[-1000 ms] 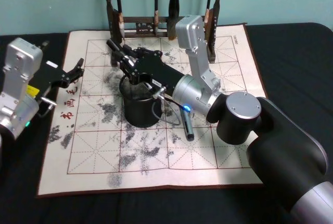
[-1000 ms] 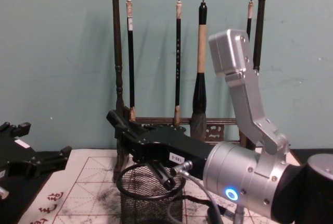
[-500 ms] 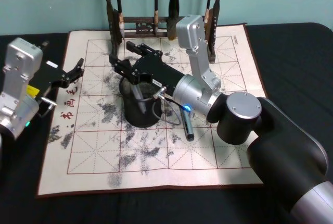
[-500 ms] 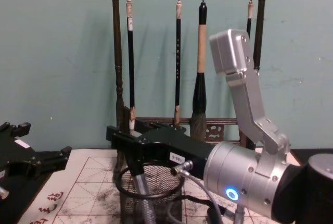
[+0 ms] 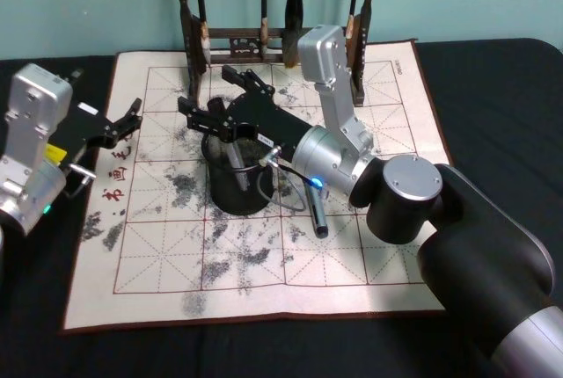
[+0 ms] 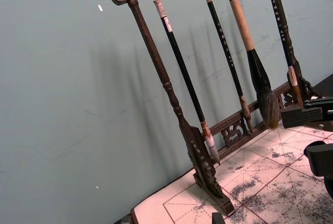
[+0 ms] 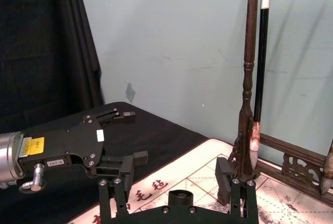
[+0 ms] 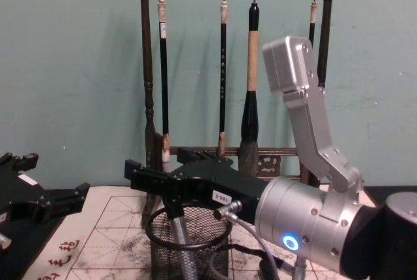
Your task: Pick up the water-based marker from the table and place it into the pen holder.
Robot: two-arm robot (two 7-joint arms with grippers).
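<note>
So the right gripper (image 5: 207, 90) is sitting right over the pen holder (image 5: 230, 195). Its fingers are spread wide apart and clamped on nothing. The water-based marker (image 5: 234, 163) is straight below it, under the gap between the two open fingers. It stands inside the holder with its grey barrel leaning a bit toward the mesh wall. In the chest view the marker's top end comes up close under the pincer's black body, and I honestly can't tell whether the two touch there (too much black on black for me).

The holder itself stands upright on the white mat (image 5: 352, 255), directly beneath the pincer, with its rim just under the fingers. Just past the fingertips, farther from the robot, is the wooden brush rack (image 8: 148, 98) with brushes (image 8: 250, 84) hanging off its top bar. The far finger ends near the foot of the rack's post. Back toward the pincer's own wrist, beside the silver forearm, a second dark pen (image 5: 318, 218) lies flat on the mat, apart from the holder.

The left gripper (image 5: 130, 116) is well off to the pincer's left, over the left border of the mat. Its fingers are parted too and it's holding nothing. The dark table (image 5: 493, 88) spreads out around the mat.
</note>
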